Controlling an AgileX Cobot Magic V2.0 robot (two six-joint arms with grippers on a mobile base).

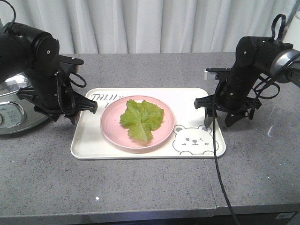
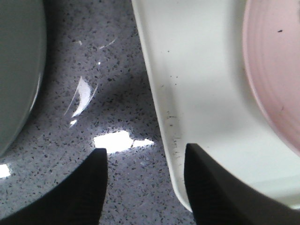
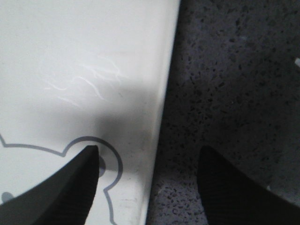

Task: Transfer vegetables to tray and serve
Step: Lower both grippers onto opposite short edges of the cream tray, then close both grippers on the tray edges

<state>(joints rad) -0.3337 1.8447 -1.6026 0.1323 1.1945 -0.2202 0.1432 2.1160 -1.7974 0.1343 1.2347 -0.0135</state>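
Grey speckled counter (image 1: 140,187), lettuce leaf (image 1: 140,117) plated on the tray (image 1: 89,146).
Leaf lies mid-frame on a pink plate (image 1: 110,127) inside the tray; left claw (image 2: 145,157), spread, straddles the tray's left edge, right claw (image 3: 147,154), spread, its right edge.

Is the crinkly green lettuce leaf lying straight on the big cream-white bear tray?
No, the crinkly green lettuce leaf rests on the round pink plate, which sits on the cream-white rectangular tray.
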